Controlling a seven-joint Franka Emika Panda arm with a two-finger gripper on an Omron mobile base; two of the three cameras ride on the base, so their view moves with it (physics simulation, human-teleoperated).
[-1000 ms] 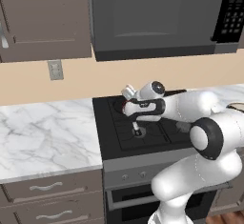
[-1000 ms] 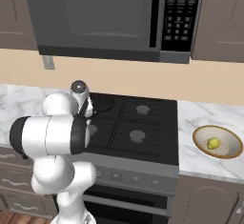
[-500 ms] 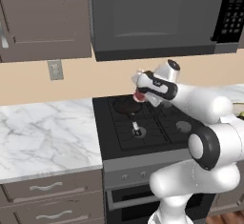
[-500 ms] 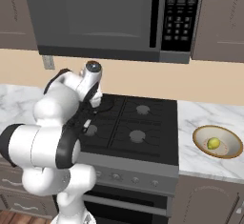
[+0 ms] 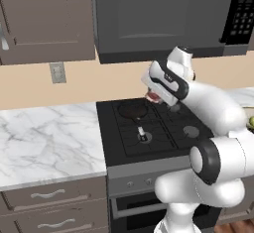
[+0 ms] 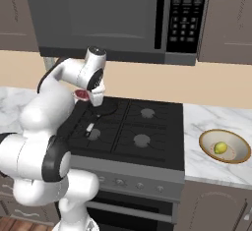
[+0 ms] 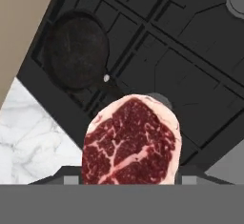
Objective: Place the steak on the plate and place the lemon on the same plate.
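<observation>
Claw (image 5: 155, 97): we hold it clamped on the steak (image 7: 132, 142), above the stove's (image 6: 147, 136) back left corner.
Steak: soft, slick, light; we grip one edge.
Lemon (image 6: 220, 148): in a bowl (image 6: 206, 139), right counter.

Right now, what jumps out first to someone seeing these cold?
The raw steak, red and marbled, held in the gripper in the air above the black stove and its dark pan. Then the lemon, sitting in a tan bowl on the marble counter right of the stove.
</observation>
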